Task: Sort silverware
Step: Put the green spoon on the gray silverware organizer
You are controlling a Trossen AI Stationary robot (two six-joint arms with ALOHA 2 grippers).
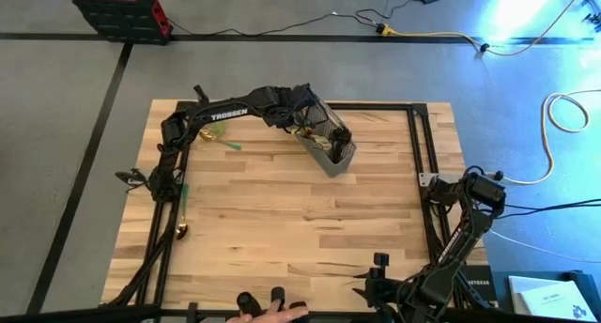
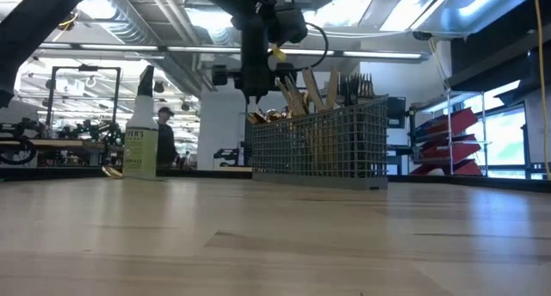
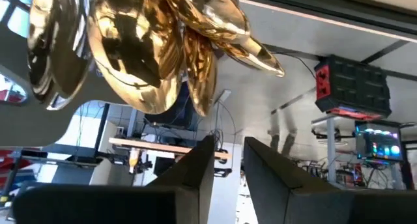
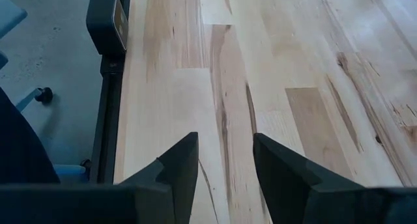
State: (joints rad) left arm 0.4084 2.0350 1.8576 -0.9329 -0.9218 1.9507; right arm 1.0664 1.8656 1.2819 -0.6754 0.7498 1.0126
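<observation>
Wood table [image 1: 310, 220]: left fingers [image 3: 228, 168] slightly parted, empty, beside gold spoons [image 3: 130, 48]; caddy [image 1: 329, 140] partly hidden.

caddy [image 2: 323, 150]: holds upright silverware [image 2: 331, 89] | left gripper [image 2: 251, 96]: above | spray bottle [image 2: 140, 137]: left

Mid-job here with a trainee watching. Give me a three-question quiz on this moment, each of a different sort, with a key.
1. True or false: the left gripper is above the mesh caddy.
2. Multiple choice: the gold spoons seen close up in the left wrist view are A) flat on the table, B) standing in the caddy, C) held by the right gripper.
3. Fill in: the right gripper has its fingers apart over bare ____.

Key: 1 true; 2 B; 3 table.
</observation>
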